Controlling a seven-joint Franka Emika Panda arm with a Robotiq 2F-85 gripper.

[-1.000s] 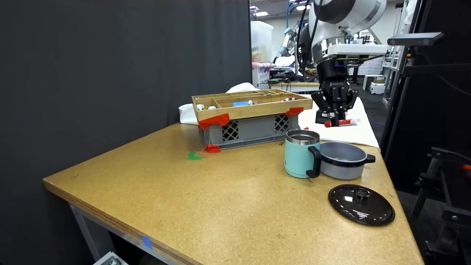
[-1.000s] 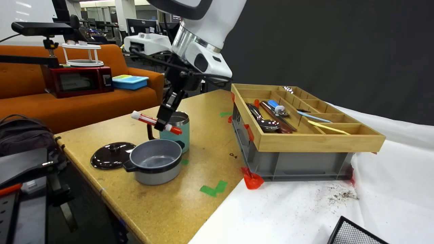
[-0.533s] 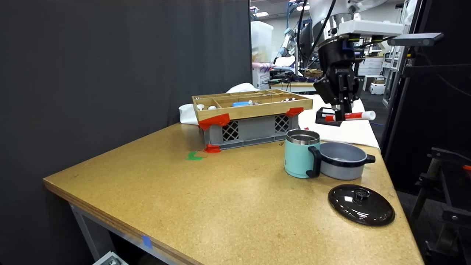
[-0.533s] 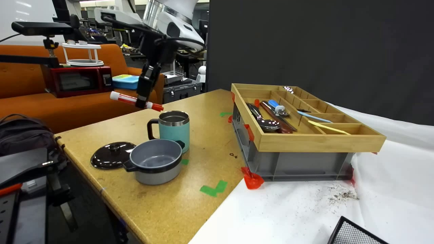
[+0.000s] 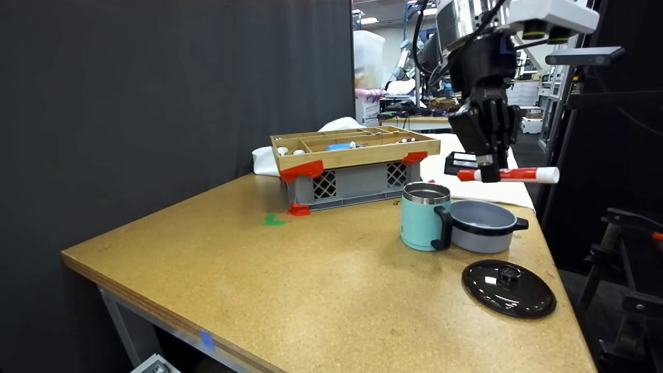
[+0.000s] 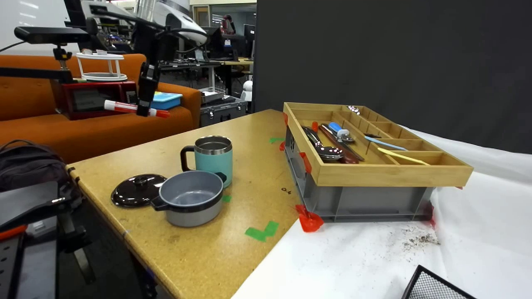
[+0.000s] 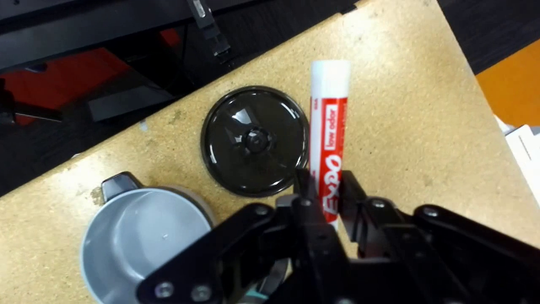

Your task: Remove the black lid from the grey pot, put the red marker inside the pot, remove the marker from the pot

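tool: closed down on the red marker, gripping it nearer its red end
red marker: in the air, clear of the worktop, outside the grey pot
grey pot: upright on the worktop, its inside in sight
black lid: off the pot, flat on the worktop beside it
teal mug: upright, just beside the pot

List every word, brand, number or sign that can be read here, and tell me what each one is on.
"EXPO": on the red marker, in the wrist view.
"low odor": on the same marker, nearer its white end.
Too small to read: the fine print along the marker, and marks on the red microwave.
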